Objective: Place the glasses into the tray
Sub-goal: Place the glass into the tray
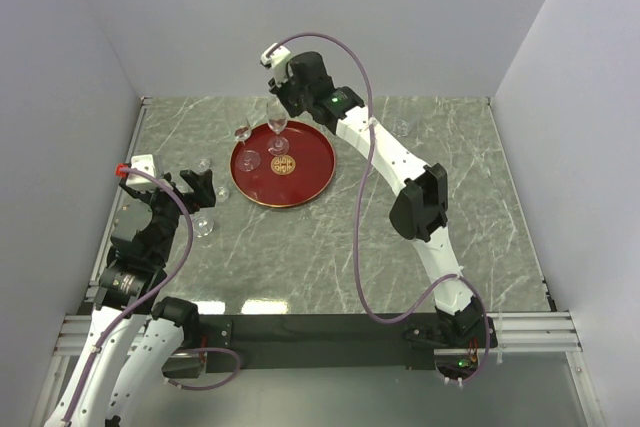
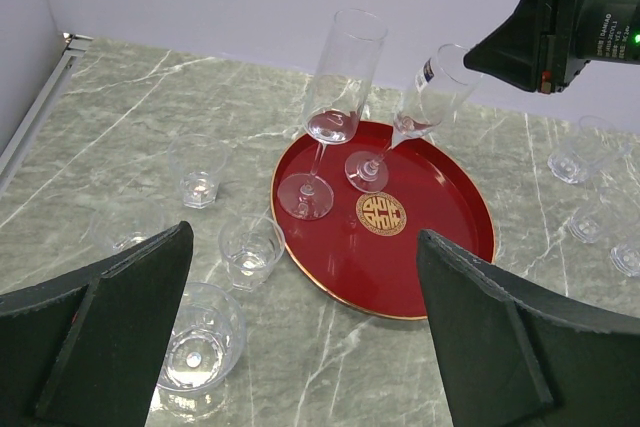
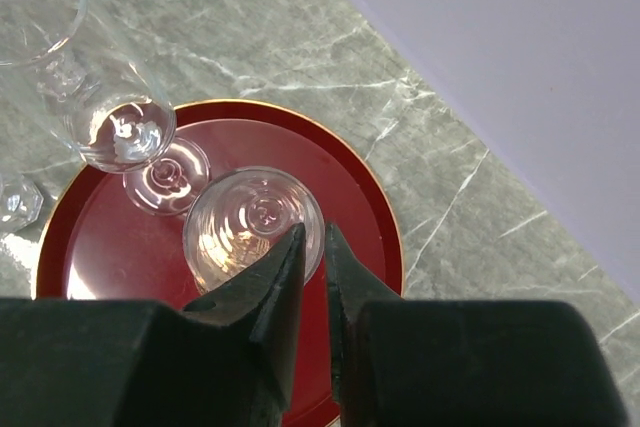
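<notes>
The round dark-red tray with a gold emblem lies at the table's middle left. A tall narrow stemmed glass stands upright on it. My right gripper is shut on the rim of a second stemmed glass, which tilts with its foot on the tray next to the emblem. In the right wrist view the fingertips pinch that glass's rim above the tray. My left gripper is open and empty, above the table just left of the tray. Three short tumblers stand near it.
More clear tumblers stand on the marble left of the tray, one close to my left finger. Others stand on the table to the tray's right. White walls close in the table at the back and both sides.
</notes>
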### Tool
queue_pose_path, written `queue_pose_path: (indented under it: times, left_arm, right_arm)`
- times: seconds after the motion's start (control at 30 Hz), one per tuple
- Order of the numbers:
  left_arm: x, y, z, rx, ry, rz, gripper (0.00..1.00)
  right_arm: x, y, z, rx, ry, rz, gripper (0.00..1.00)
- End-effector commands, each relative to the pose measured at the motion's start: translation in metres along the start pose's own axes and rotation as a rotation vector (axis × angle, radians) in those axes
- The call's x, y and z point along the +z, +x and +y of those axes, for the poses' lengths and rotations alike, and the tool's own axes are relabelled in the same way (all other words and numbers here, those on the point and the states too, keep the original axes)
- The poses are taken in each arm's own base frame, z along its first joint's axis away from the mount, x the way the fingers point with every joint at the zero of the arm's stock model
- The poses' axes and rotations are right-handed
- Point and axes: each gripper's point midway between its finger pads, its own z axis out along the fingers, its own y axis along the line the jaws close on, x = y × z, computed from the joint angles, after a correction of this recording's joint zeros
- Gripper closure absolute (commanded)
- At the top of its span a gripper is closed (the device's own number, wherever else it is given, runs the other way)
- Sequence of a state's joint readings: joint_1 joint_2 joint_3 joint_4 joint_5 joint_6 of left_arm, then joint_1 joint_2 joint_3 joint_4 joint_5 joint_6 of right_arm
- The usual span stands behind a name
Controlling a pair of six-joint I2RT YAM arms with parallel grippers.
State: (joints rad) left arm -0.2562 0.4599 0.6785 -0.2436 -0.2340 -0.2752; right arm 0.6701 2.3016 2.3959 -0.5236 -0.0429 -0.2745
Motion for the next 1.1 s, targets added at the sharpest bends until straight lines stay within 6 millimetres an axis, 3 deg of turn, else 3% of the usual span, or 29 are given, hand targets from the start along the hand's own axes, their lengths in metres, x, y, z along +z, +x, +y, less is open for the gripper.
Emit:
queue_pose_path:
  times: [0.0,0.23,1.07]
  left_arm:
    - [0.001,-0.014,0.0,-0.013,-0.002,-0.056,0.01]
    - [0.003,-0.012,0.0,-0.011,-0.005,-0.05,0.01]
    - [0.004,-0.009,0.001,-0.01,-0.009,-0.04,0.01]
  right_arm:
    - [0.004,-0.025,-0.002,-0.006,0.023,-0.081,0.79]
    - [0.007,-0.024,-0.002,-0.008,0.024,-0.084,0.78]
    - [-0.012,-0.052,-0.009,-0.014,0.039,-0.143,0.53]
